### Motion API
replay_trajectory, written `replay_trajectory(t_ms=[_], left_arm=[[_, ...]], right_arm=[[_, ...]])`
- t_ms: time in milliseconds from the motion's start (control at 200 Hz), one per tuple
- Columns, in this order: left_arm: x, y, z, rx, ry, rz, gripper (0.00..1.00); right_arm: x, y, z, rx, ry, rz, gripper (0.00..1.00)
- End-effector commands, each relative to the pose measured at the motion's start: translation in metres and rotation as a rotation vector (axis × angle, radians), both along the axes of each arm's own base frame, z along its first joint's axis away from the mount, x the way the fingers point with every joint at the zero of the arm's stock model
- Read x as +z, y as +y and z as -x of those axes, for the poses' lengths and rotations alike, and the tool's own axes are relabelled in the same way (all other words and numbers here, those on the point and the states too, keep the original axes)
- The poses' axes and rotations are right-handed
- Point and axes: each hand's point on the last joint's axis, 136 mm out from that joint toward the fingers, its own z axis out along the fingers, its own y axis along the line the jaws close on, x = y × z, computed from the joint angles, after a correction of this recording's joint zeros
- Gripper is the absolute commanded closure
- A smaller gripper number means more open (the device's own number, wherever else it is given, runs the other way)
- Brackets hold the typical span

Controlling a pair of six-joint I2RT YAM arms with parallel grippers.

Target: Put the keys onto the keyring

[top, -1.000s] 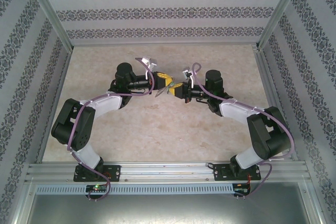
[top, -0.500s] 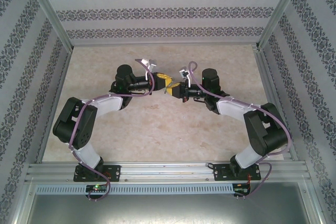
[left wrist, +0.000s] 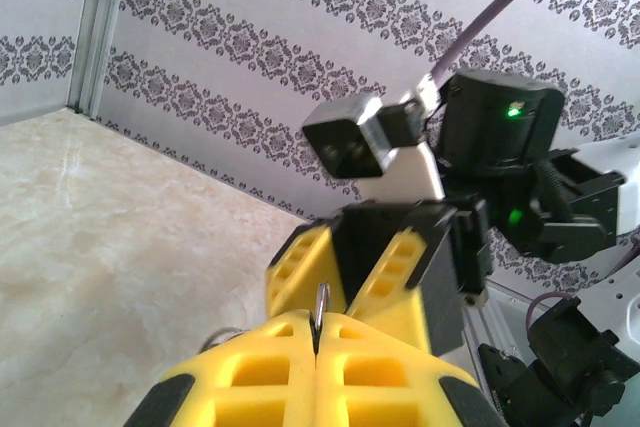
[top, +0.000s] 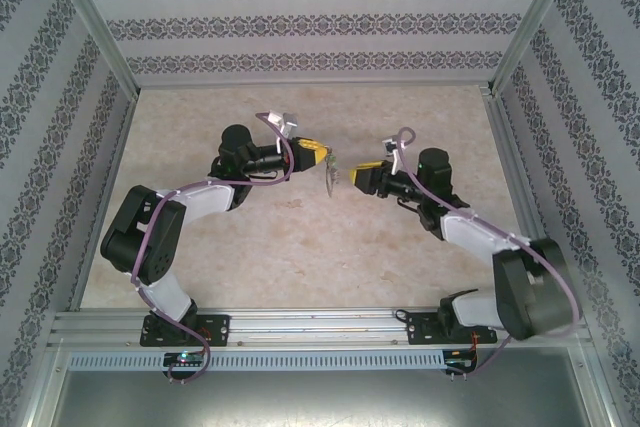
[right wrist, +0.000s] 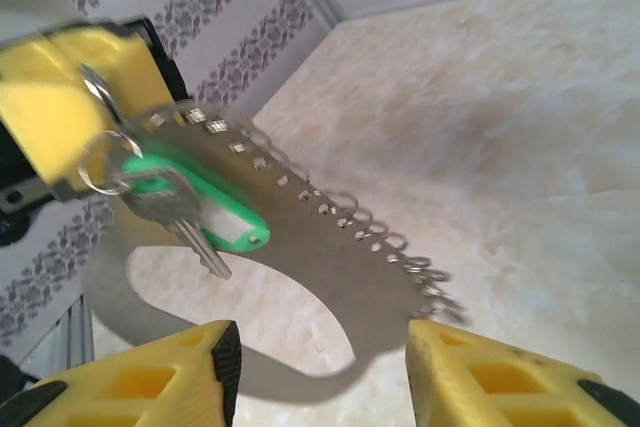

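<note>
The keyring (right wrist: 330, 247) is a grey metal loop with a row of small rings along one edge. It hangs above the table from my left gripper (top: 322, 157), whose yellow fingers (right wrist: 45, 97) are shut on its end. In the left wrist view only the keyring's thin edge (left wrist: 320, 299) shows between the closed fingers. The keys (right wrist: 195, 212), a silver key with a green tag, dangle from a small ring on the keyring close to the left fingers. My right gripper (right wrist: 320, 347) is open just off the loop's free end, touching nothing. From above, this gripper (top: 357, 175) stands slightly right of the keyring (top: 330, 177).
A beige marble-patterned table (top: 300, 247) lies below, with patterned walls on three sides and a metal rail (top: 320, 322) along the near edge. Both arms meet above the middle of the table.
My right gripper has opened and drawn back to the right, away from the left gripper. The keyring with the keys now hangs from the left gripper alone.
</note>
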Motion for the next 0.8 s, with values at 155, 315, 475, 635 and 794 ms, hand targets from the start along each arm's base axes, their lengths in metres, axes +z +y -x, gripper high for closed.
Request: replay_trajectory(t_ms=[155,315,475,635,794], left_arm=[[0.017,-0.001,0.009,-0.019,-0.066,0.042,1.0],[0.017,-0.002,0.01,-0.022,-0.062,0.044,1.0],[0.016,-0.003,0.011,-0.025,-0.055,0.044,1.0],[0.018,-0.003,0.011,-0.027,-0.056,0.045,1.0],[0.018,-0.004,0.011,-0.033,-0.056,0.045,1.0]], right_arm=[[0.039,-0.01,-0.003,-0.089,-0.075,-0.032,0.49],[0.058,0.006,-0.007,-0.041,-0.109,-0.074,0.49],[0.066,0.025,-0.01,0.01,-0.136,-0.097,0.5],[0.071,0.039,-0.009,0.054,-0.157,-0.111,0.52],[0.074,0.047,-0.01,0.078,-0.17,-0.12,0.56]])
